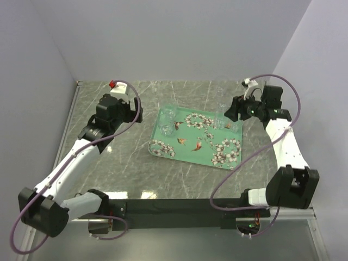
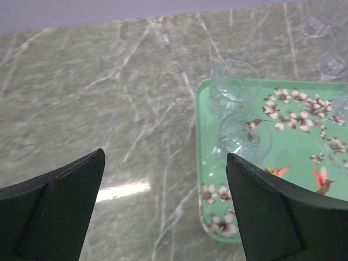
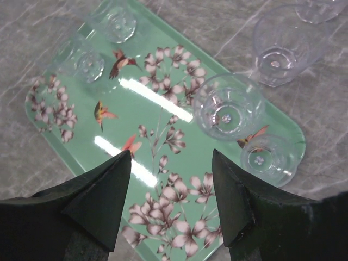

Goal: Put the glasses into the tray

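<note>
The mint-green tray [image 1: 187, 161] with blossoms and birds lies mid-table. Two clear glasses [image 1: 166, 122] stand at its left end, seen up close in the left wrist view as one glass [image 2: 234, 88] and another glass [image 2: 246, 136]. My left gripper [image 1: 139, 111] hovers open just left of the tray [image 2: 199, 136], fingers empty [image 2: 164, 154]. My right gripper [image 1: 234, 113] hangs open above the tray's right end [image 3: 171, 152], nothing between its fingers. Below it two glasses [image 3: 227, 107] [image 3: 266, 157] stand in the tray [image 3: 81, 122]. A further glass [image 3: 280, 51] stands on the table beside the tray.
The grey marbled table top [image 1: 119, 163] is walled in by pale panels at left, back and right. More clear glasses [image 2: 318, 22] [image 2: 333, 64] stand on the table beyond the tray's far edge. The black mount bar [image 1: 174, 206] runs along the near edge.
</note>
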Motion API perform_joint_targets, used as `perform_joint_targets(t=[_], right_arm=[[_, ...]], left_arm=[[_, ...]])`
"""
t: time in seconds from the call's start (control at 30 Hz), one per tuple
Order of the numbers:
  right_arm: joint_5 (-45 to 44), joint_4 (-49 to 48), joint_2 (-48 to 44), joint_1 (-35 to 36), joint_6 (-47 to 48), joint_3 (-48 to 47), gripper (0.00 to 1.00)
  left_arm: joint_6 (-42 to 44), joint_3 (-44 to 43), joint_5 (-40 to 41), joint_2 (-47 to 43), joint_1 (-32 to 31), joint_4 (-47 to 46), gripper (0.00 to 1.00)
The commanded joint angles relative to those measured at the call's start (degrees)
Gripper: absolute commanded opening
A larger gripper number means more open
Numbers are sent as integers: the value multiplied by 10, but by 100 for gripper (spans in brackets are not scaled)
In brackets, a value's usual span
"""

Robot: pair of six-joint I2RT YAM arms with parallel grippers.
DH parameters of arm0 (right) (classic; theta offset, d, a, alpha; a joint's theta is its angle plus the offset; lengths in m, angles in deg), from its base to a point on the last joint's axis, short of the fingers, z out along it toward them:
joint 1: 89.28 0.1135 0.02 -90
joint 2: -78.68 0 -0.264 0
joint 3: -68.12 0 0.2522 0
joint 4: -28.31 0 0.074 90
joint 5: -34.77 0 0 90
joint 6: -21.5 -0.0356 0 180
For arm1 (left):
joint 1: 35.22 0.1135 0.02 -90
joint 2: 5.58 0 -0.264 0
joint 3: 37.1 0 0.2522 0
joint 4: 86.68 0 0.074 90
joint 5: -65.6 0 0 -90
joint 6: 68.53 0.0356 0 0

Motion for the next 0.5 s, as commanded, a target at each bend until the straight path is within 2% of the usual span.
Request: perform_joint_targets(t=[0.0, 0.07, 0.13, 0.27, 0.47], right_arm=[[-39, 0, 54, 0, -64, -65, 68], [-57, -2, 99, -1, -104, -104, 68], [-88, 9, 133, 0, -129, -153, 68], [-161, 45, 237, 5, -189, -249, 66], [-198, 66, 350, 5, -233, -361, 63]], left_arm=[[45, 10, 64, -41, 0, 47, 99], [51, 49, 104, -63, 0, 32, 99], [44, 69, 109, -87, 0, 20, 99], [52, 74, 126, -108, 0, 18, 99], [51, 85, 139, -134, 0, 15, 99]])
